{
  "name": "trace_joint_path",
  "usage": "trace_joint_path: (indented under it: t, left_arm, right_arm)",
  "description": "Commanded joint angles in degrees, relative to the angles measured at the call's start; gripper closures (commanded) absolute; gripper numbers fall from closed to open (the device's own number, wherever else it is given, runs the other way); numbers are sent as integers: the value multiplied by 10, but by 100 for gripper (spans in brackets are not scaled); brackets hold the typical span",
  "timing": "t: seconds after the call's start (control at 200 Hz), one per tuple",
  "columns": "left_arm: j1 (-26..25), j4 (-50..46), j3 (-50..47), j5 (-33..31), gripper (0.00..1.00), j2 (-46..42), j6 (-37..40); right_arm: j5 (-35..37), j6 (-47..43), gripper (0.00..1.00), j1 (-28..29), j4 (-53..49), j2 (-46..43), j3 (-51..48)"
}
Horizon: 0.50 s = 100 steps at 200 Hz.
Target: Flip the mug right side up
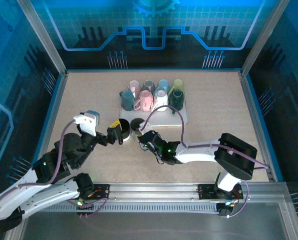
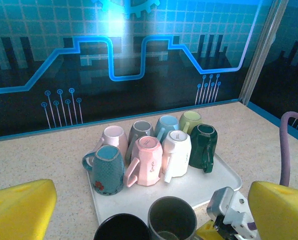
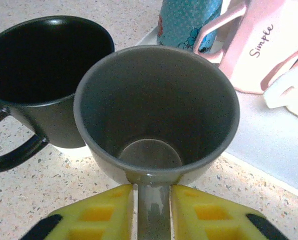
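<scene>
**Top external.** I log one grey mug standing on the tabletop, just in front of the white tray of mugs. A black mug stands beside it on its left. The right end effector sits against the grey mug's near side. The left end effector is at the black mug's left side.

**Left wrist.** The left end effector is spread wide, with its yellow fingers at the two lower corners and nothing between them gripped. The grey mug is ahead with its mouth up, and the black mug is at its left. The tray lies behind them.

**Right wrist.** The grey mug is upright with its base on the tabletop, touching the black mug. Its handle points at the camera and runs between the right end effector's narrow-set fingers. I cannot tell whether they press on it.
</scene>
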Motion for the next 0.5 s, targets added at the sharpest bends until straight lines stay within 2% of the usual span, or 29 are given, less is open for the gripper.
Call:
trace_joint_path:
  t: [0.0, 0.22, 0.38, 0.495]
  left_arm:
    - [5, 7, -3, 5, 1, -4, -14]
    - [6, 3, -3, 6, 1, -3, -17]
    - [5, 0, -2, 8, 1, 0, -17]
    - [6, -6, 0, 13, 1, 7, -18]
  right_arm:
    - [25, 8, 70, 9, 43, -7, 1]
    - [20, 4, 68, 14, 38, -21, 3]
    - [8, -2, 55, 14, 25, -47, -3]
    - [-7, -21, 50, 14, 23, -78, -11]
